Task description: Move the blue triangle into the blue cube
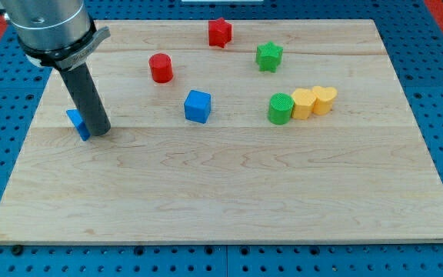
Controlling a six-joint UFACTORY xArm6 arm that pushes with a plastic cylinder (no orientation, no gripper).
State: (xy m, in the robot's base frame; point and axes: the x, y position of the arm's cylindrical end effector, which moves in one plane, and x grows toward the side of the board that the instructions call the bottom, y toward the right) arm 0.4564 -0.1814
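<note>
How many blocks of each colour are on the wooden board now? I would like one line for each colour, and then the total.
Blue: 2, the blue triangle touching my tip on its left, and the blue cube
Red: 2, the red cylinder and the red star
Green: 2, the green star and the green cylinder
Yellow: 2, the yellow block and the yellow heart
Total: 8

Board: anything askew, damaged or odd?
Nothing stands out. Board looks intact. My tip sits at the blue triangle's right side, partly hiding it. Blue cube lies apart to the view's right.
</note>
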